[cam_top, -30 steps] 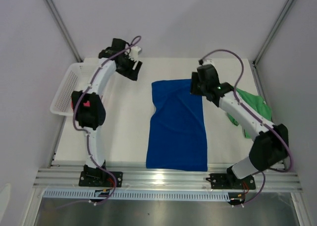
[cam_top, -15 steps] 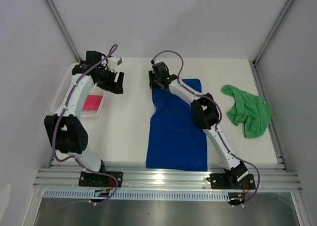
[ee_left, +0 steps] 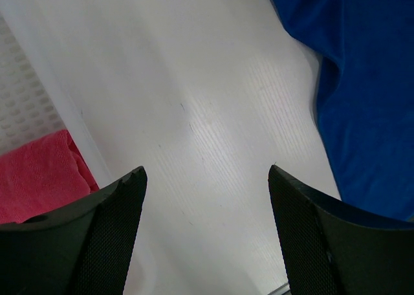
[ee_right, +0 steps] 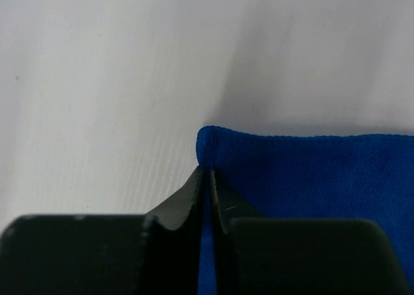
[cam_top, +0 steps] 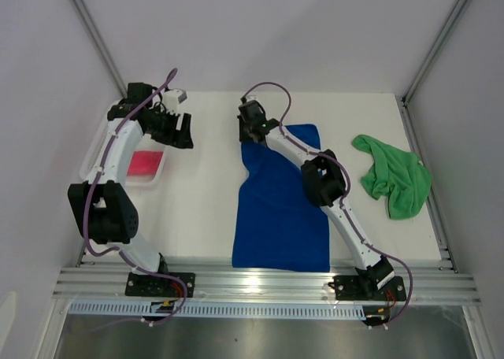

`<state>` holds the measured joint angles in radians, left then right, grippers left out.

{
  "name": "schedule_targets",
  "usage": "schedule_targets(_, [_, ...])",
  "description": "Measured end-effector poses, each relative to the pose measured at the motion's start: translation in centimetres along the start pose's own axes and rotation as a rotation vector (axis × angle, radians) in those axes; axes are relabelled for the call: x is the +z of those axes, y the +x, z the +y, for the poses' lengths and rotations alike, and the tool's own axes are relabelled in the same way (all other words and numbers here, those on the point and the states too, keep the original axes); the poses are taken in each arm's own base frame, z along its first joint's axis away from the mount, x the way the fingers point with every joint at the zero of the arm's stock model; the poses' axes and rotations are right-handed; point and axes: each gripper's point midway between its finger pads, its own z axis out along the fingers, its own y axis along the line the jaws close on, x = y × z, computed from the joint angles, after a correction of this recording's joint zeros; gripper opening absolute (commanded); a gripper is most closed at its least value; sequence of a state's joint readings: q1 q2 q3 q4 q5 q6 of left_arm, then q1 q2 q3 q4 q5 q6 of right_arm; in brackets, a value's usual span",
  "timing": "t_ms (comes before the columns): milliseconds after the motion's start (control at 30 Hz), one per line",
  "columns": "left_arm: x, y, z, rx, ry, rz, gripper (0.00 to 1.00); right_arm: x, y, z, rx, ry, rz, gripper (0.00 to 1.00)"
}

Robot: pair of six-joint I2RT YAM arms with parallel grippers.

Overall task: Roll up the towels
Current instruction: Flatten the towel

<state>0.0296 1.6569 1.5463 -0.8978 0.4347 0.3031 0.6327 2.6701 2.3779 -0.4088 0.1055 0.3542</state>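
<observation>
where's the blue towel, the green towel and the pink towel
blue towel (cam_top: 276, 217), top view, on the middle of the flat spread cloth
green towel (cam_top: 398, 178), top view, on the centre of the crumpled heap
pink towel (cam_top: 146, 163), top view, on its visible top face

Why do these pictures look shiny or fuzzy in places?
Top view: even light, glare on the metal rail. Left wrist view: a bright sheen on the white table. Right wrist view: the right end effector, very close, looks soft, and a grey shadow lies beyond the blue towel.
</observation>
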Motion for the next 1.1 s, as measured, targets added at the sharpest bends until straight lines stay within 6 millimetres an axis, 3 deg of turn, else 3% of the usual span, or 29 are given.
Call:
schedule_targets(67, [0.0,0.0,0.0,-0.002,0.006,-0.003,0.79,-0.1,0.2,0.3,0.005,0.005,0.005,0.0])
schedule_targets(300, [-0.4,0.1,0.7,-0.021,0.0,-0.011,0.79,0.3,-0.3,0.7,0.126,-0.034,-0.002,0.0])
schedule_targets(633, [-0.7,0.2,1.5,-0.037,-0.012,-0.015,0.79,4.0,-3.8,-0.4,0.423,-0.126,-0.154,0.01])
schedule_targets(700, [-0.8,0.3,1.7,-0.043,-0.015,-0.017,0.79,4.4,-4.1,-0.3,0.457,-0.145,-0.171,0.08])
schedule_targets(833, [-1.0,0.4,2.2,-0.055,-0.024,-0.02,0.79,4.4,-4.5,0.3,0.479,-0.184,-0.182,0.34])
schedule_targets(900, [-1.0,0.4,2.3,-0.058,-0.025,-0.019,0.79,4.3,-4.8,0.7,0.473,-0.205,-0.186,0.43])
schedule_targets(1100, [-0.7,0.6,2.0,-0.065,0.002,-0.012,0.78,3.6,-5.6,1.4,0.41,-0.246,-0.201,0.52])
